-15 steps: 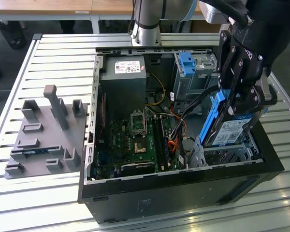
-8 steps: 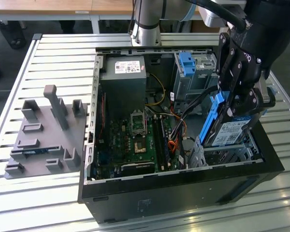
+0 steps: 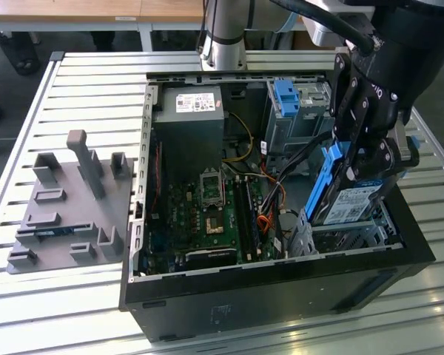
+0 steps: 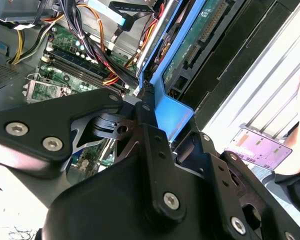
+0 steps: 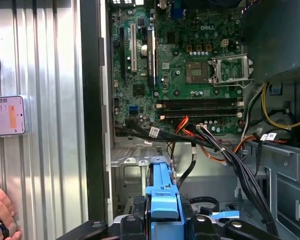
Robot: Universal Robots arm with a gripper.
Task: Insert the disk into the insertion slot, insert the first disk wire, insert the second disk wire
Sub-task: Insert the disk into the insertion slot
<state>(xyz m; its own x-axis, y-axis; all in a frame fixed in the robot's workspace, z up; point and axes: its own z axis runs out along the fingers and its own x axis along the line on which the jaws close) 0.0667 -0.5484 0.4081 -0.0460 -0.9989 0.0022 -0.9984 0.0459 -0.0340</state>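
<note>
My gripper (image 3: 364,164) is shut on the disk (image 3: 349,204), a silver-grey drive with a white-and-blue label in a bright blue carrier. It holds the disk steeply tilted over the front corner of the open computer case on the exterior view's right. Just below it lies the insertion slot (image 3: 344,238), a low grey perforated metal cage. In the first wrist view the blue carrier (image 5: 162,192) sits between the black fingers (image 5: 135,220), above the cage's metal (image 5: 132,167). The second wrist view shows the carrier (image 4: 172,116) and the disk's green underside (image 4: 202,32). Loose black and orange wires (image 5: 215,146) lie beside the cage.
A taller grey cage with a blue latch (image 3: 288,96) stands behind the slot. The motherboard (image 3: 207,214) and power supply (image 3: 189,112) lie further in. A grey fixture (image 3: 66,200) lies on the slatted table. A person's hand (image 5: 0,210) and a small device (image 5: 7,116) are outside the case.
</note>
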